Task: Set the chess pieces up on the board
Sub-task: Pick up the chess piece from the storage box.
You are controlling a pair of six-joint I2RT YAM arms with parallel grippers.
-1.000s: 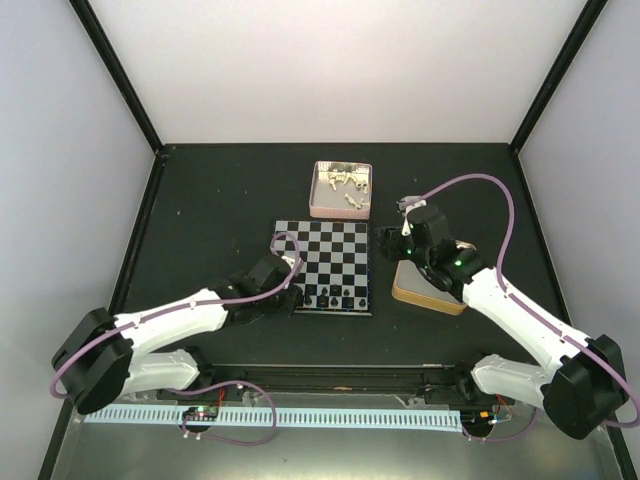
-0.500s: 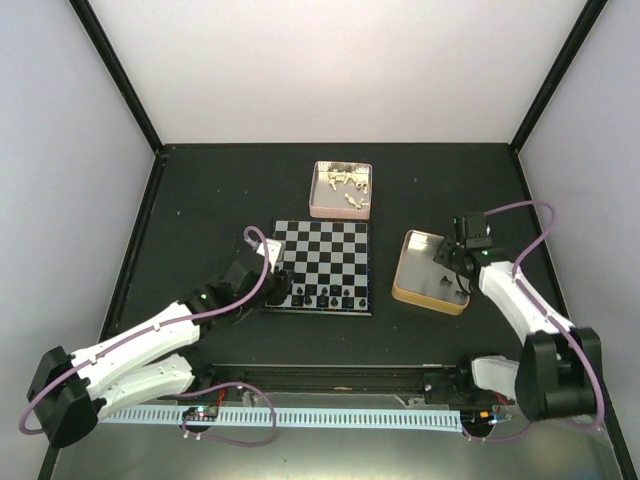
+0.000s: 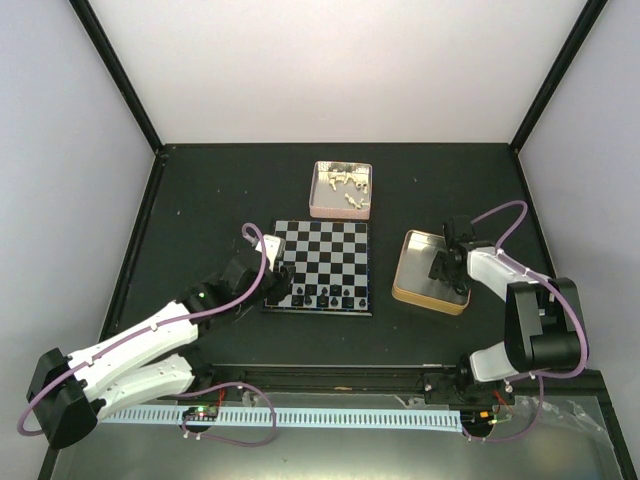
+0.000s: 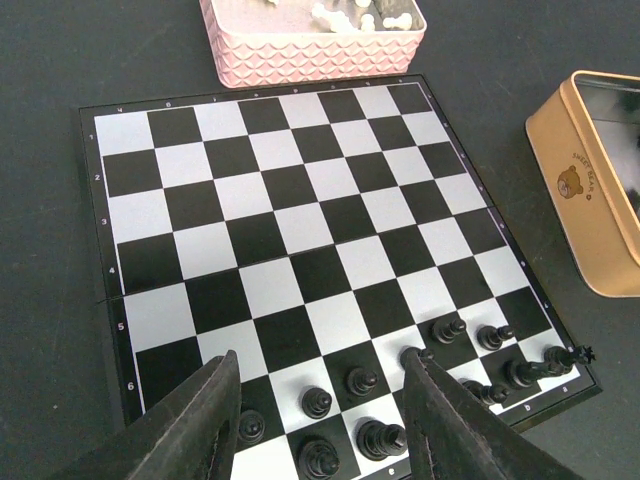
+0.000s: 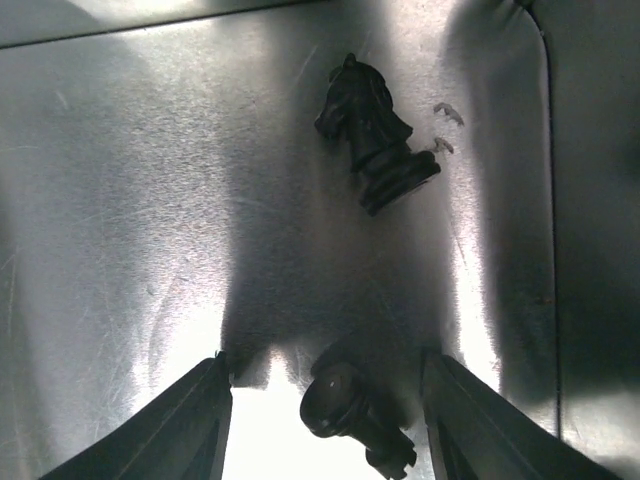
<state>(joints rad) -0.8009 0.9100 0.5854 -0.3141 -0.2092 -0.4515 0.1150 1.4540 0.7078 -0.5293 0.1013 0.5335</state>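
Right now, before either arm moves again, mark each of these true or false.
1. The white pieces sit in the pink tin. True.
2. The left pincer grips a pawn. False: it is open and empty, over the near rows of the board.
3. A black knight lies on its side in the gold tin. True.
4. The right pincer hangs over the board. False: it is down in the gold tin, open, with a black piece lying between its fingers.
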